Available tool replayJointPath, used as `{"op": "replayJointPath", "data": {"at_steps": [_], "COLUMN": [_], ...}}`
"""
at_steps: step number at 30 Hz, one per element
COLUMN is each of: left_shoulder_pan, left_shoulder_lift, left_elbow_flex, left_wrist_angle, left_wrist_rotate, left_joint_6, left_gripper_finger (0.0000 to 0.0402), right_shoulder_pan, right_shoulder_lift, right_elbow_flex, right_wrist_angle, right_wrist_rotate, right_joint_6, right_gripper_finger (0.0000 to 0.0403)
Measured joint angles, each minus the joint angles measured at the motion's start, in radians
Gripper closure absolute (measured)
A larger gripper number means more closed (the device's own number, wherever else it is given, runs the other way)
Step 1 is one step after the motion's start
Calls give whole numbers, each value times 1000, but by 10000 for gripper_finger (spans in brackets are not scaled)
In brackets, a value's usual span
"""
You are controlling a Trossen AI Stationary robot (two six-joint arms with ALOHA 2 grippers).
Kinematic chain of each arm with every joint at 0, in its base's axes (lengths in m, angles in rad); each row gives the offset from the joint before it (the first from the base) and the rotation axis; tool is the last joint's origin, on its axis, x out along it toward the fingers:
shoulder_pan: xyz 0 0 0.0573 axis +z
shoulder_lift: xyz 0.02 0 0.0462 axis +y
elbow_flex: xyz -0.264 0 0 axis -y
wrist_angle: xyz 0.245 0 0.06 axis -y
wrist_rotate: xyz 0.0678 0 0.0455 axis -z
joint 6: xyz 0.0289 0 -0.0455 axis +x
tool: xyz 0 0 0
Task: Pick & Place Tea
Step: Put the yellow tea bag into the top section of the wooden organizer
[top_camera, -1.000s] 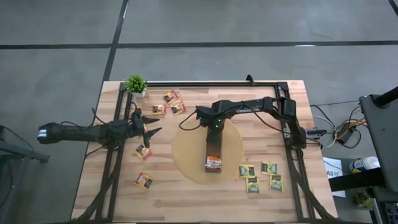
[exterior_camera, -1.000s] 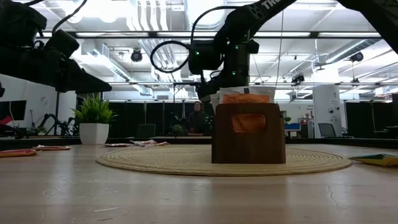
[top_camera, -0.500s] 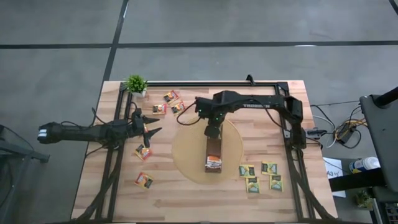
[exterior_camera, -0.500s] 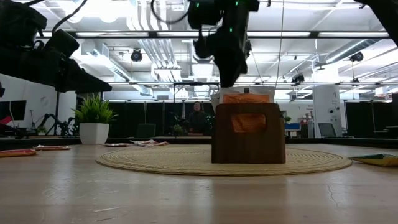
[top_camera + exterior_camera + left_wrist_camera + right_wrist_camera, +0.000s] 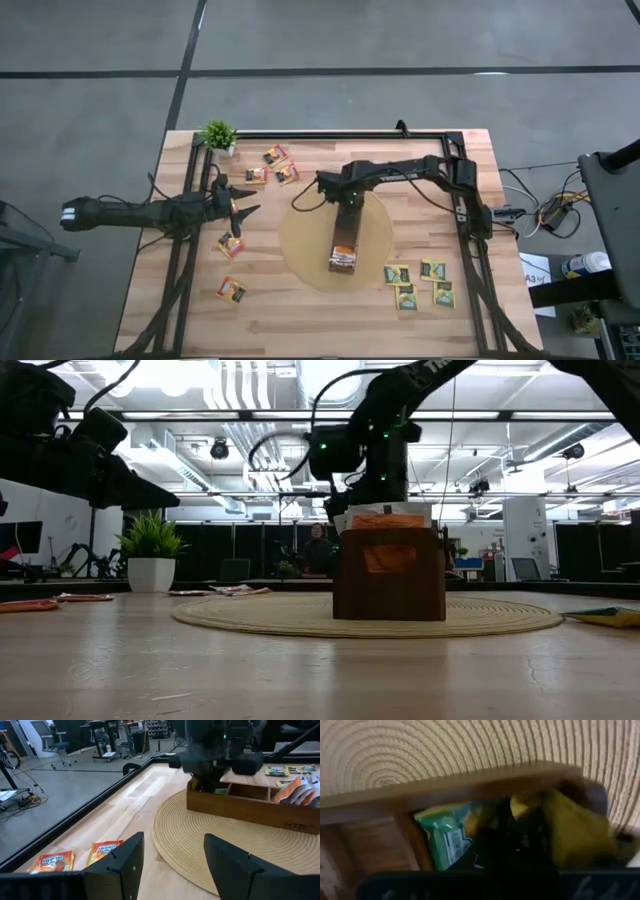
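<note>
— Listing by size, what do we enter first?
— Round woven mat (image 5: 305,245) at centre frame, the long brown box (image 5: 344,240) on it.
— The claws?
— Right gripper (image 5: 349,203), fingers together, down in the box's upper end among green-and-yellow tea sachets (image 5: 447,837). Left gripper (image 5: 240,203), fingers apart, holds nothing at centre left.
— Loose tea?
— Orange sachets (image 5: 230,245) left, green ones (image 5: 420,282) lower right.
</note>
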Motion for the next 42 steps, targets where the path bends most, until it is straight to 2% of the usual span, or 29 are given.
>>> {"op": "replayJointPath", "data": {"at_steps": [4, 10, 17, 25, 29, 37, 42], "left_shoulder_pan": [0, 0, 0, 0, 0, 0, 0], "left_shoulder_lift": [1, 1, 1, 1, 1, 2, 1], "left_elbow_flex": [0, 0, 0, 0, 0, 0, 0], "left_wrist_angle": [0, 0, 0, 0, 0, 0, 0], "left_wrist_rotate": [0, -3, -3, -3, -3, -3, -2], "left_joint_6": [0, 0, 0, 0, 0, 0, 0], "left_gripper_finger": [199, 199, 199, 199, 199, 199, 199], "right_shoulder_pan": [-2, -3, -2, 1, 1, -1, 3], "right_shoulder_lift": [12, -18, -111, -189, -141, 62, 100], "right_elbow_flex": [-39, -12, 63, 72, 67, 60, 67], "right_wrist_angle": [39, 18, -5, -7, -9, -35, -50], "right_wrist_rotate": [-31, -28, -21, 2, -4, -116, -122], "right_joint_6": [-3, 1, 24, 60, 52, -7, -45], "right_gripper_finger": [395, 395, 395, 395, 395, 395, 395]}}
